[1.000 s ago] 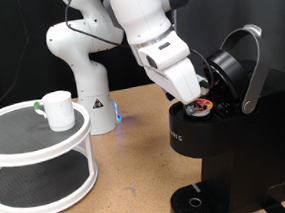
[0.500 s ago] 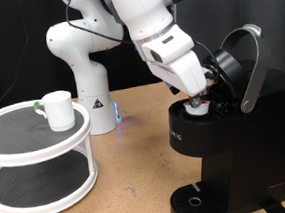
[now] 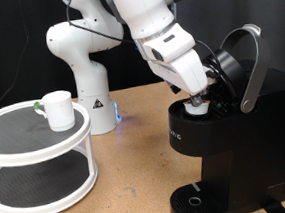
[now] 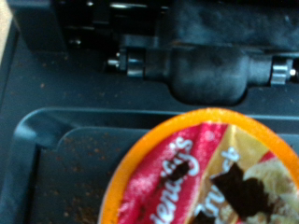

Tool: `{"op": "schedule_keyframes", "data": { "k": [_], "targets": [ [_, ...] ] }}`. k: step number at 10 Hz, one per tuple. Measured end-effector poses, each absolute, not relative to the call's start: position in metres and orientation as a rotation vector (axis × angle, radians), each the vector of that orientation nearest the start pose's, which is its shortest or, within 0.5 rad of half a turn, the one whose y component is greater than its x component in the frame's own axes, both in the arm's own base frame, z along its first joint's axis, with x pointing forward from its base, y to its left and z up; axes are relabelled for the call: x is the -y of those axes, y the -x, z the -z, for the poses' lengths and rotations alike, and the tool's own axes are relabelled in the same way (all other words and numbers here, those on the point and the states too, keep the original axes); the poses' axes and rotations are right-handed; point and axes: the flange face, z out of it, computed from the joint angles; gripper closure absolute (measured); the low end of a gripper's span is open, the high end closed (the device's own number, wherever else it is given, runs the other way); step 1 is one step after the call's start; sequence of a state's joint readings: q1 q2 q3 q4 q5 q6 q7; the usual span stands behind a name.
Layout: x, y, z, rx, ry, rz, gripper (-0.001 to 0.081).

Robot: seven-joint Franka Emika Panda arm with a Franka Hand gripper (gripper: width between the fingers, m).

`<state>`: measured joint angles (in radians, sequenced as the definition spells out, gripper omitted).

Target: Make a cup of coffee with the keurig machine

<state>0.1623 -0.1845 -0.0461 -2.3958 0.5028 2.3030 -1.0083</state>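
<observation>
On the wooden table [image 3: 119,179] I see the gripper [image 3: 198,101] directly above the keurig machine [image 3: 231,139] chamber — lid raised — finger state indeterminable.

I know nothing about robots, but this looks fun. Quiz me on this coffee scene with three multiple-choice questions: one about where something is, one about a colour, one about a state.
1. Where does the cup stand?
A. on the drip tray
B. on top of the round white two-tier stand
C. on the wooden table

2. What colour is the rim of the pod in the wrist view?
A. orange
B. green
C. blue

3. How is the lid of the keurig machine?
A. shut
B. removed
C. raised open

Answers: 1 B, the cup sits on the stand's dark upper shelf. 2 A, an orange ring edges the red and tan foil. 3 C, the lid tilts up while the gripper reaches into the chamber.
</observation>
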Motion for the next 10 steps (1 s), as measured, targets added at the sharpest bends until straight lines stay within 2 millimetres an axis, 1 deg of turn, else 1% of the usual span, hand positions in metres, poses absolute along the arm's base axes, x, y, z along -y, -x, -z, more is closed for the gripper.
{"op": "schedule_keyframes", "data": {
  "k": [5, 8, 10],
  "targets": [
    [-0.067, -0.476, -0.398, 1.055, 2.616, 0.368, -0.0002],
    [-0.067, -0.481, -0.385, 1.009, 2.691, 0.36, -0.0002],
    [-0.067, -0.484, -0.383, 0.999, 2.698, 0.364, -0.0002]
  ]
}}
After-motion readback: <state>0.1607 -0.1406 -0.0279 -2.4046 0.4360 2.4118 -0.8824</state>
